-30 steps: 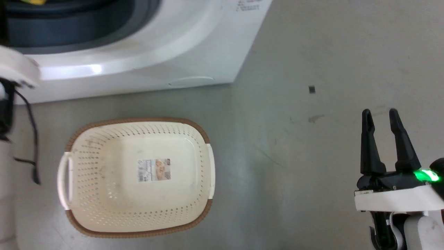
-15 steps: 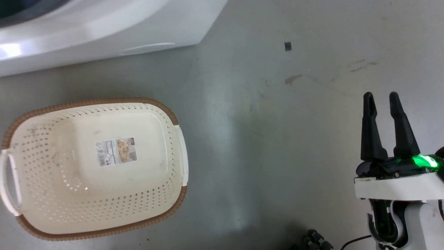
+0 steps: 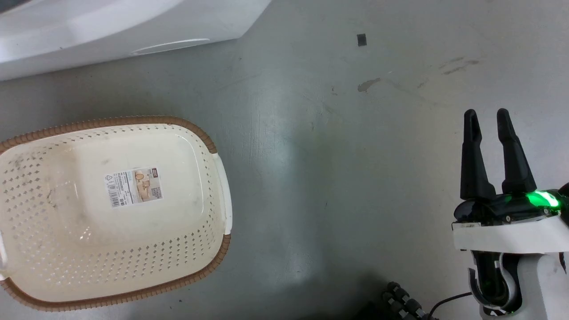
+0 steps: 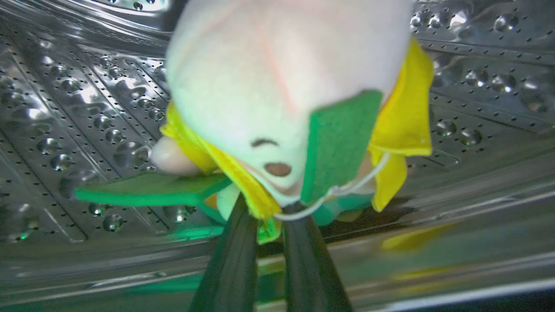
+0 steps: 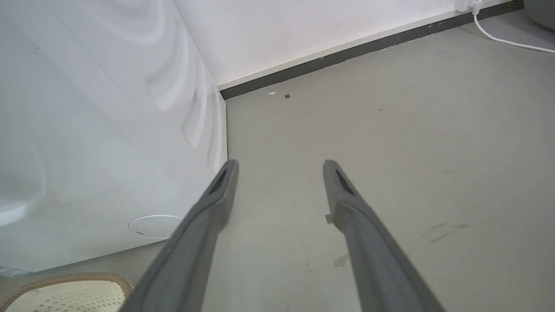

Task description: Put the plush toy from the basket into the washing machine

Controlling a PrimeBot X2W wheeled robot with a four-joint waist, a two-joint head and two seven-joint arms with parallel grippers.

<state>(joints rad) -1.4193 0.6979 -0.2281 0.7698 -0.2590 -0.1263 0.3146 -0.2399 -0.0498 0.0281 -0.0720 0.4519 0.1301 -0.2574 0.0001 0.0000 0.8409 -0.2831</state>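
Grey stained floor (image 3: 311,178). On it: cream basket (image 3: 146,121) at left, white washing machine (image 3: 111,26) just behind, small dark square (image 3: 362,39), white cable (image 5: 507,42) near wall.

I see a grey floor (image 3: 311,186), a small dark square (image 3: 362,39) at one o'clock, and a white cable (image 5: 520,44) at two o'clock.

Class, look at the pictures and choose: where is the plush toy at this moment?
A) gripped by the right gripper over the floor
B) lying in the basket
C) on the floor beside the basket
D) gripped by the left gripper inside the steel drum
D: in the left wrist view the left gripper is pinched shut on the plush toy, with the perforated steel drum around it; the right gripper stands open, holding nothing.
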